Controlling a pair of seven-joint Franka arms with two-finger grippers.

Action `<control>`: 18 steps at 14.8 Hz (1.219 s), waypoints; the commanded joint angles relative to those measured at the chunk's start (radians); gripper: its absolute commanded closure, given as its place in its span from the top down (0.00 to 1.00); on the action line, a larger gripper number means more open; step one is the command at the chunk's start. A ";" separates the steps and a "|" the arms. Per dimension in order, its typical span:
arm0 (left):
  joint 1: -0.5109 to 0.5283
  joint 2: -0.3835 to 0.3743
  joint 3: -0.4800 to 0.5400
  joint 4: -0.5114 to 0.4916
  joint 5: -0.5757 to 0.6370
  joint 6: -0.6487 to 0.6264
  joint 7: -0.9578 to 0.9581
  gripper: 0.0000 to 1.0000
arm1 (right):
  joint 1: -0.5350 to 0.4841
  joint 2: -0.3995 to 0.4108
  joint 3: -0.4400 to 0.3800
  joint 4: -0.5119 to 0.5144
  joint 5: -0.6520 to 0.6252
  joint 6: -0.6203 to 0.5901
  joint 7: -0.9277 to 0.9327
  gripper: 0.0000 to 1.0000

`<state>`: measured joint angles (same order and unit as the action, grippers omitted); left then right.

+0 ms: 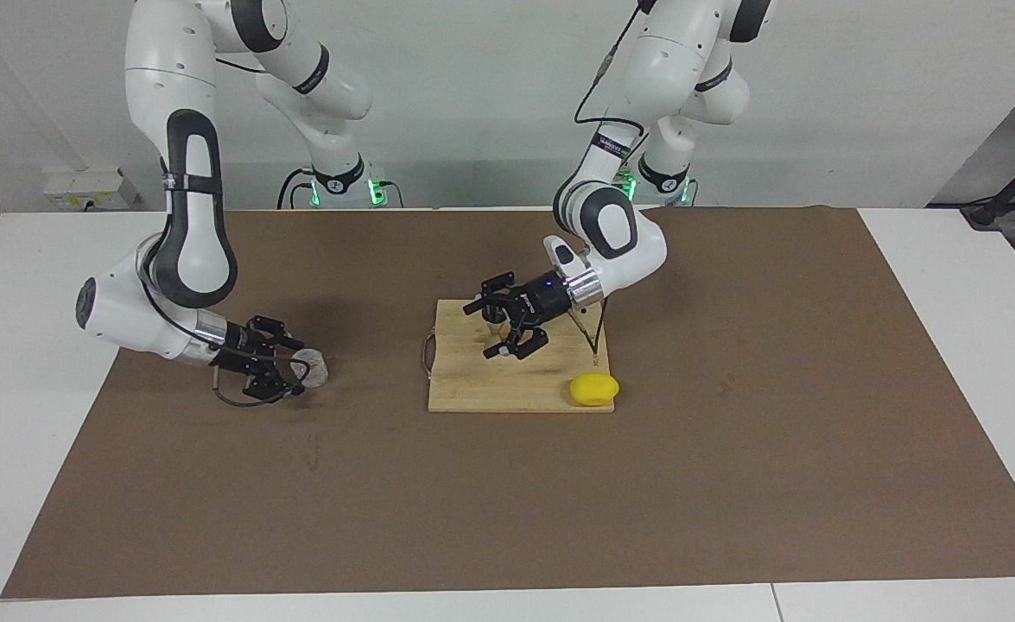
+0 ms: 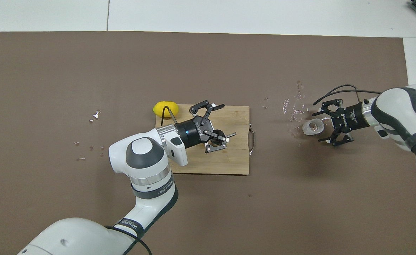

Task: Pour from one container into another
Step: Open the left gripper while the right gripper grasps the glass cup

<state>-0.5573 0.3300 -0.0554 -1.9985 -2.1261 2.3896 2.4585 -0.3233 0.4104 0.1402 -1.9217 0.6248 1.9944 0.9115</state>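
The clear glass cup (image 1: 315, 367) lies tipped over on the brown mat toward the right arm's end of the table; it also shows in the overhead view (image 2: 313, 126). My right gripper (image 1: 296, 370) (image 2: 317, 127) is low at the cup, open, with a finger on either side of it. The dark jigger (image 1: 493, 319) (image 2: 215, 137) stands on the wooden cutting board (image 1: 472, 389) (image 2: 236, 159). My left gripper (image 1: 483, 330) (image 2: 228, 120) is over the board, open wide, with the jigger between and partly under its fingers.
A yellow lemon (image 1: 594, 389) (image 2: 165, 108) lies at the board's corner toward the left arm's end. Spilled water (image 2: 292, 111) glistens on the mat beside the cup. Smaller drops (image 2: 94, 115) lie toward the left arm's end.
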 commanded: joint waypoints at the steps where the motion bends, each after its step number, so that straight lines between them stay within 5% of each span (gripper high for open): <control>1: 0.000 -0.005 0.006 0.036 -0.005 0.061 -0.053 1.00 | -0.017 -0.044 0.007 -0.068 0.079 0.043 -0.017 0.99; 6: -0.053 -0.028 -0.089 0.180 0.043 0.652 -0.056 1.00 | -0.025 -0.045 0.007 -0.080 0.114 0.073 0.056 1.00; 12: 0.031 -0.112 -0.095 0.123 0.101 0.464 -0.059 1.00 | -0.031 -0.058 0.009 -0.111 0.162 0.083 0.050 0.93; 16: 0.104 -0.193 -0.095 0.032 0.104 0.416 -0.061 1.00 | -0.033 -0.059 0.007 -0.111 0.191 0.072 0.055 0.61; 18: 0.155 -0.239 -0.095 -0.034 0.104 0.332 -0.066 1.00 | -0.037 -0.065 0.007 -0.109 0.194 0.054 0.061 0.14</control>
<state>-0.4538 0.1712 -0.1477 -1.9253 -2.0391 2.8106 2.4140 -0.3439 0.3853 0.1386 -1.9981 0.7879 2.0581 0.9576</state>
